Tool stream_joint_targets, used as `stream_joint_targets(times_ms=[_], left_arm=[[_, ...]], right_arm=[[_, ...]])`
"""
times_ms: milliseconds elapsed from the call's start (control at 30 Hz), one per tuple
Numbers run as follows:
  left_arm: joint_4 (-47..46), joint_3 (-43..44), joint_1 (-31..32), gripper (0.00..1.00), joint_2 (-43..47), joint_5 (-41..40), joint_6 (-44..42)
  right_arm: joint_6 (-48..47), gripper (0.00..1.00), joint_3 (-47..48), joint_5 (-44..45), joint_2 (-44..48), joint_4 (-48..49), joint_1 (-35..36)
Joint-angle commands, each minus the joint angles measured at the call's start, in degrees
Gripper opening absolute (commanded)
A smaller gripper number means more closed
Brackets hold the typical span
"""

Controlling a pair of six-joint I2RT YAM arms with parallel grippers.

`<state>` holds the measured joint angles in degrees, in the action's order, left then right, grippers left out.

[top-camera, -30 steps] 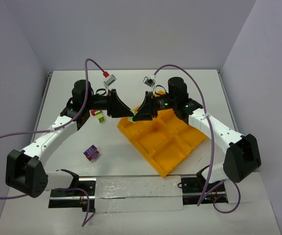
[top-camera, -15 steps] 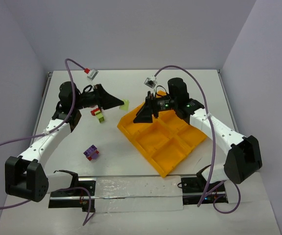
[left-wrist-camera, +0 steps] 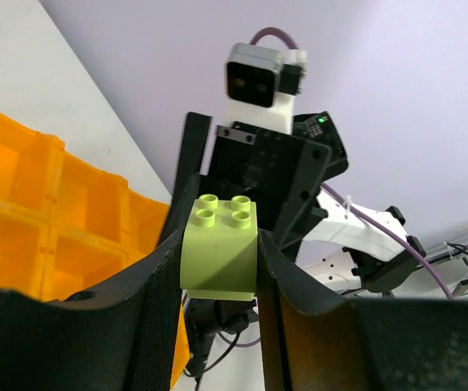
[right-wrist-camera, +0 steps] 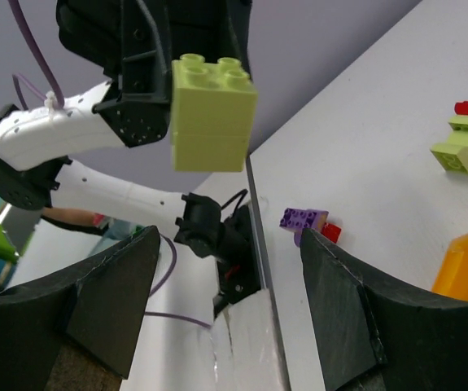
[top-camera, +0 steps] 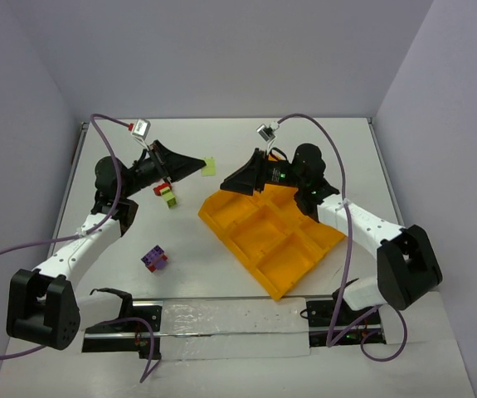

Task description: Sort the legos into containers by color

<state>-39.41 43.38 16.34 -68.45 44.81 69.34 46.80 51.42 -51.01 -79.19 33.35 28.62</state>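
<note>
Top external view: left gripper (top-camera: 202, 167) clamped on a yellow-green brick (top-camera: 210, 167), held aloft just left of the orange tray (top-camera: 233, 252). Over the tray's far edge, the right gripper (top-camera: 226, 184) stands open and empty. The drop probably lies rightward.

a robotics lab test cell. a white counter (top-camera: 197, 240) fills the middle of the top view, boxed in by plain pale lilac walls (top-camera: 221, 58) at the upper left, top and upper right. two white-and-black robot arms, the left arm (top-camera: 80, 240) and the right arm (top-camera: 367, 220), are bolted to a metal rail (top-camera: 230, 319) at the bottom edge. purple cables (top-camera: 303, 115) loop from them, and a small camera (left-wrist-camera: 254, 73) sits on a wrist at the top of the left wrist view.
</note>
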Motion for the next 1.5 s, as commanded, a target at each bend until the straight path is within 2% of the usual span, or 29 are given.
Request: stream_joint_targets(times_ms=[0, 433, 933, 1133, 1267, 1367, 1467], left_arm=[[-5.2, 1.0, -0.1, 0.0, 0.2, -0.8, 1.3], [-3.4, 2.6, 1.0, 0.0, -0.9, -0.1, -1.1], [-3.0, 3.6, 1.1, 0.0, -1.3, 0.2, -1.7], [-3.0, 3.3, 1.1, 0.0, -1.0, 0.1, -1.7], [-2.9, 3.3, 1.1, 0.0, -0.7, -0.1, -1.8], [-2.8, 3.4, 1.1, 0.0, -0.6, -0.2, -1.9], [-1.9, 3.7, 1.1, 0.0, -0.2, -0.6, -2.6]], right_arm=[[6.6, 0.77, 2.6, 1.5, -3.2, 10.2, -0.1], [11.2, 0.72, 8.6, 0.7, -9.1, 15.3, 1.1], [12.8, 0.7, 11.6, -0.9, -10.6, 16.7, 3.0], [13.1, 0.57, 12.4, -1.3, -12.1, 16.8, 3.7], [12.9, 0.56, 11.8, -1.1, -12.1, 16.8, 3.9], [12.7, 0.43, 11.1, -0.9, -12.0, 16.8, 3.9], [12.7, 0.22, 10.6, -0.9, -12.1, 16.8, 3.9]])
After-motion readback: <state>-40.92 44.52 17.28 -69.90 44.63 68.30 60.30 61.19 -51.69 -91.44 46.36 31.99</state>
